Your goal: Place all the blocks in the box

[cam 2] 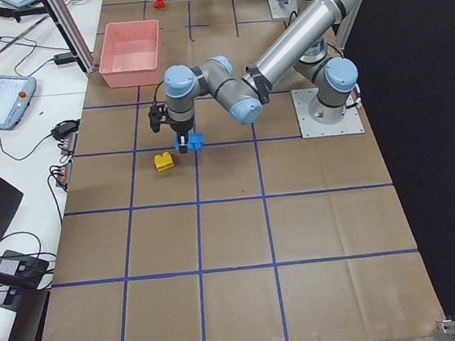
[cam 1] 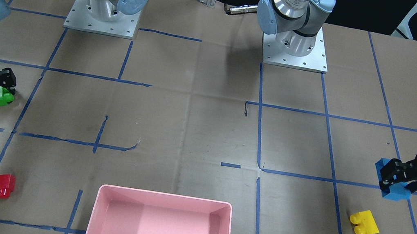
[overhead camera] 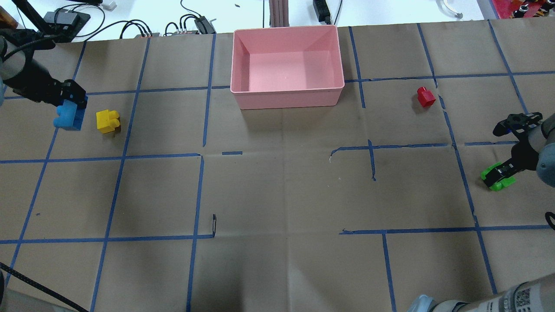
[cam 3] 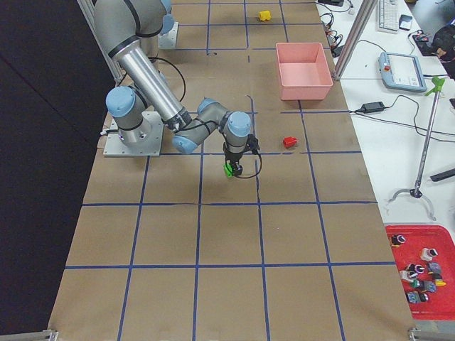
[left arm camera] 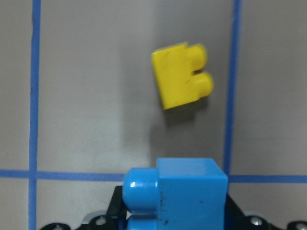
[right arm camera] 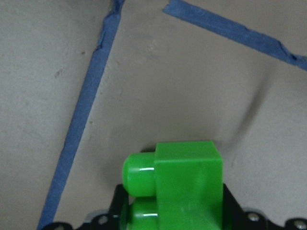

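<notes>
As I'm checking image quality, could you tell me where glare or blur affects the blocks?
Front-facing view: a white glare patch sits on the green block. Right wrist view: small highlights on its studs. Left wrist view: the yellow block looks slightly soft.

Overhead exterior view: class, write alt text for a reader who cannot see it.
The left gripper holds a light blue brick at the left edge and the right gripper is closing around a green brick at the right edge. An empty pink box sits top centre; a yellow brick and a red brick lie loose on the paper-covered table.
</notes>
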Robot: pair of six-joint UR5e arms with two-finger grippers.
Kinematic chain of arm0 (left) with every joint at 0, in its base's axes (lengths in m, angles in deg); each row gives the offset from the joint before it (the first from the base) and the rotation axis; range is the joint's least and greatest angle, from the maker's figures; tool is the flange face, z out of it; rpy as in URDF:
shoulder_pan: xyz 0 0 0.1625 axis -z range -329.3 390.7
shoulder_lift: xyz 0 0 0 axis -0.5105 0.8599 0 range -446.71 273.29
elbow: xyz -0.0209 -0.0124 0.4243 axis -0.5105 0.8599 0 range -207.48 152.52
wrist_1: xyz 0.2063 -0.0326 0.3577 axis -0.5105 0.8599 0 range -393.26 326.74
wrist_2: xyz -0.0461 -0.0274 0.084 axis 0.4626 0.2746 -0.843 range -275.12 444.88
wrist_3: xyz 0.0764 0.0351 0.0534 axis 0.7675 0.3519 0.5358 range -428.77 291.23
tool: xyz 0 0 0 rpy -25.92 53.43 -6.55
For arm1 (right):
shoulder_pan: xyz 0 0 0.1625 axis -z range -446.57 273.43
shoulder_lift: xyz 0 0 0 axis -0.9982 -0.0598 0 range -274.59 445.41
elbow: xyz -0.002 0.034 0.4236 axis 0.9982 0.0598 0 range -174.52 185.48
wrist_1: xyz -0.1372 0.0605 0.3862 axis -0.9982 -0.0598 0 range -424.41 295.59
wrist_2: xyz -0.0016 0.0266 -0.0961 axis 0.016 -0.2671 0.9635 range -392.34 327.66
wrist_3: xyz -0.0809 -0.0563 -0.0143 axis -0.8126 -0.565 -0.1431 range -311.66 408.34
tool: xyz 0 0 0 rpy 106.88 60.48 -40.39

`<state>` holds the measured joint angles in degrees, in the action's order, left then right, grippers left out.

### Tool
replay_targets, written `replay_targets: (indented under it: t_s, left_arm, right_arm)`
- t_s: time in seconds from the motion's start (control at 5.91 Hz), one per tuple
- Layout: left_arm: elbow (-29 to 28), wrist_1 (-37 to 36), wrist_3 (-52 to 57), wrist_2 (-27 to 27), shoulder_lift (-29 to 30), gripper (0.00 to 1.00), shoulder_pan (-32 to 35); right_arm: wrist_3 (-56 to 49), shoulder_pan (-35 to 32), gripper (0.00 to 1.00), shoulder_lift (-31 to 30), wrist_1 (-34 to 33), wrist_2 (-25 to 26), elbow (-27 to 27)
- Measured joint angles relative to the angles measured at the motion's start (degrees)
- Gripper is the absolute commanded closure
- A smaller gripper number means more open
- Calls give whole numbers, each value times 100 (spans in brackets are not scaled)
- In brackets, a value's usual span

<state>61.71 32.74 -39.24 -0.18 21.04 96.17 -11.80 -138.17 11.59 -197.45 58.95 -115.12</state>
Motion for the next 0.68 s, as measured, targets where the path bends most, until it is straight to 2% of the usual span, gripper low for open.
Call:
replay_targets:
  t_s: [0.17, 0.68]
  left_arm:
    - [-620, 154, -234, -5, 304, 81, 540]
    - [-2462, 646, -2306, -15, 1493, 81, 2195]
  right_arm:
    - [-55, 0, 85, 0, -6, -19, 15]
    - [-36, -45, 95, -159, 348, -54, 517]
